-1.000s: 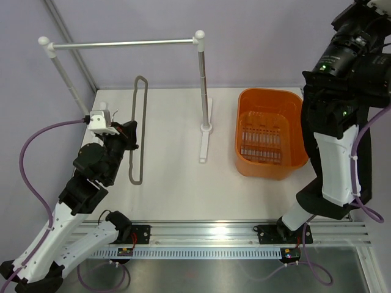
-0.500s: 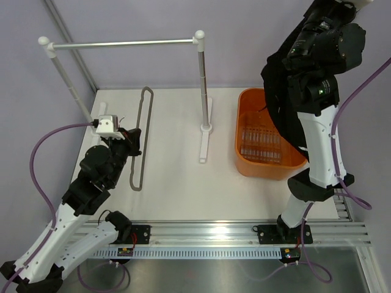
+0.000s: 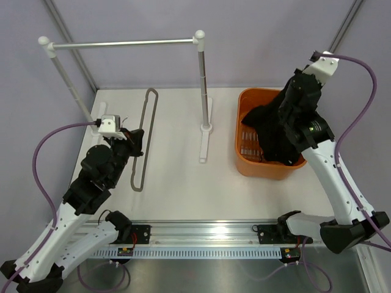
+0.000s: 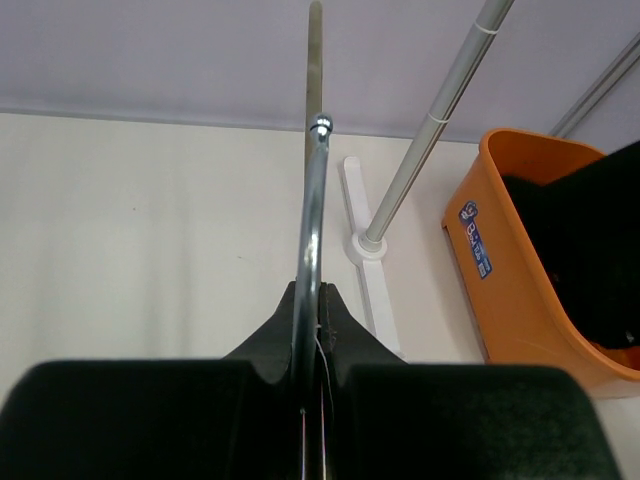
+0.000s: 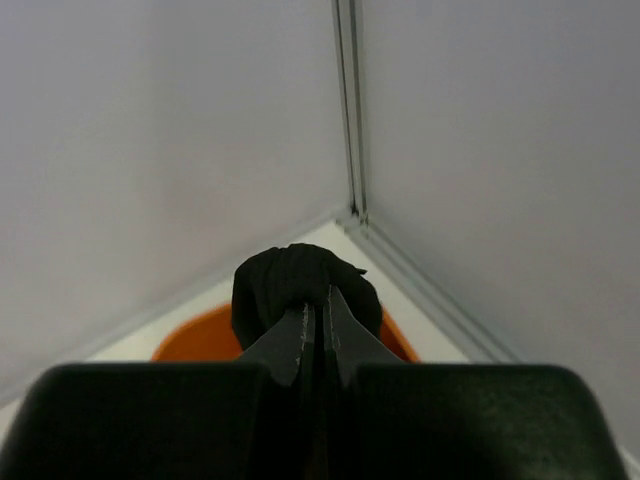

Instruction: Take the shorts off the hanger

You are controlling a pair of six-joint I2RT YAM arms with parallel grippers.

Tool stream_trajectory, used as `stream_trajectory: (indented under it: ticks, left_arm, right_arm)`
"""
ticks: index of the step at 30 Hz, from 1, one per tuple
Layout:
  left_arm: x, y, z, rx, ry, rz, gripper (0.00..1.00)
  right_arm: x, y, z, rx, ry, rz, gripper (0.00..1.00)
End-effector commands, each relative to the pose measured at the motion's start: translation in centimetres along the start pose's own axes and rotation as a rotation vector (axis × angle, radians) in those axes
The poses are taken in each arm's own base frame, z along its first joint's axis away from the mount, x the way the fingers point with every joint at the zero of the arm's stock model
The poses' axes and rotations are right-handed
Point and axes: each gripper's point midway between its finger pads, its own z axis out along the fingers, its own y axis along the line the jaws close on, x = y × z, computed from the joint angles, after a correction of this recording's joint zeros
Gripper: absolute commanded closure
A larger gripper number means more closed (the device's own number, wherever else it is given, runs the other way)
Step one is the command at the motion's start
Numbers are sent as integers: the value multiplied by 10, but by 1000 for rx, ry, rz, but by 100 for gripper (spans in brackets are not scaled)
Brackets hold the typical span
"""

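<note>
White tabletop (image 3: 177,201), matte and smooth, walled by pale lilac panels. Silver rail (image 3: 122,43) stands at the far side: a thin metal bar on two posts with white ball joints, the right post on a flat white foot. Orange tub (image 3: 269,171), glossy plastic with rounded corners and a slotted floor, sits at far right, well apart from the rail's foot. Shorts (image 3: 272,131): black, soft, matte cloth, bunched and creased, hanging from above into the tub's right half, with a fold spilling toward the tub's far-left corner; long axis roughly vertical, top end gathered into a knot. Right tool (image 5: 315,310) is clamped on that knot, fingers pressed together with a wad of cloth bulging just beyond the tips; it hangs over the tub. Hanger (image 4: 311,200): a thin grey-brown narrow loop with rounded ends, bare of cloth, over the left of the tabletop, well apart from the shorts. Long axis runs away from the arm bases, the far end angled slightly right toward the rail. It is held well above the tabletop. Left tool (image 4: 313,292) is pinched closed on the loop about midway along it; wrist view shows the loop edge-on, its shiny metal hook rising between the black fingers.
</note>
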Motion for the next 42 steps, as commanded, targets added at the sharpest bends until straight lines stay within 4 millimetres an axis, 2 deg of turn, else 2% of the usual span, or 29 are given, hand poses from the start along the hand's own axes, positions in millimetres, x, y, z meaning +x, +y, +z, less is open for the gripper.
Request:
stream_trajectory:
  ticks: [1, 2, 3, 4, 5, 7, 8, 10, 11, 12, 16, 17, 19, 21, 22, 24, 25, 26, 27, 28, 30, 32, 35, 39, 42]
  left_arm:
    - [-17, -7, -3, 31, -54, -28, 100]
    - [-17, -7, -2, 28, -50, -26, 100]
    - [-16, -6, -1, 23, -43, -25, 100]
    - [-20, -7, -2, 24, -46, -27, 100]
    - [-19, -7, -1, 20, -41, -24, 100]
    - [-21, -6, -2, 14, -35, -16, 100]
    - [-28, -6, -4, 12, -45, -11, 100]
    - [-32, -4, -4, -5, -42, 10, 100]
    - [-44, -6, -5, -6, -56, 8, 100]
    - [-42, -5, -5, -12, -32, 24, 100]
    - [-44, -13, 6, -12, 42, 69, 100]
    - [-44, -15, 8, -10, 54, 77, 100]
    - [-50, -21, 9, 10, 75, 93, 100]
    - [-43, -27, 19, 26, 133, 134, 100]
    - [-55, -31, 19, 34, 121, 135, 100]
    - [-49, -37, 30, 52, 170, 167, 100]
    - [-62, -40, 32, 56, 154, 167, 100]
    - [-56, -42, 43, 54, 187, 183, 100]
    - [-54, -44, 45, 70, 215, 188, 100]
    - [-66, -45, 48, 75, 204, 187, 100]
    - [-61, -54, 58, 125, 245, 188, 100]
    - [-74, -55, 63, 146, 226, 173, 100]
    - [-80, -56, 73, 188, 231, 153, 100]
    - [-105, -62, 80, 244, 181, 146, 100]
    - [-110, -62, 91, 237, 182, 158, 100]
  right_arm:
    - [41, -14, -19, -7, 107, 256, 100]
    - [66, -14, -24, -21, 158, 245, 100]
    - [83, -13, -25, -30, 192, 233, 98]
    - [97, -10, -28, -42, 228, 228, 94]
    - [122, -5, -27, -46, 284, 189, 88]
    - [151, -2, -31, -49, 376, 133, 79]
    - [168, 8, -33, -86, 435, 108, 63]
    - [181, 13, -39, -119, 487, 94, 48]
    - [183, 18, -44, -160, 508, 108, 41]
    - [177, 20, -47, -186, 499, 129, 31]
    - [151, 24, -62, -290, 484, 181, 20]
    - [140, 24, -67, -315, 473, 198, 18]
    - [133, 19, -72, -326, 473, 197, 17]
    - [123, 17, -80, -364, 464, 215, 14]
    - [122, 16, -83, -374, 464, 214, 13]
    - [117, 13, -90, -402, 465, 223, 12]
    - [117, 13, -92, -411, 469, 221, 11]
    - [115, 12, -97, -430, 469, 231, 11]
    - [115, 11, -100, -439, 473, 232, 10]
    - [111, 10, -104, -456, 467, 245, 10]
    - [110, 10, -111, -488, 475, 259, 10]
    - [106, 6, -118, -510, 466, 278, 10]
    - [102, 2, -128, -544, 460, 294, 10]
    - [99, -1, -135, -573, 453, 314, 10]
    - [100, 0, -139, -595, 460, 317, 10]
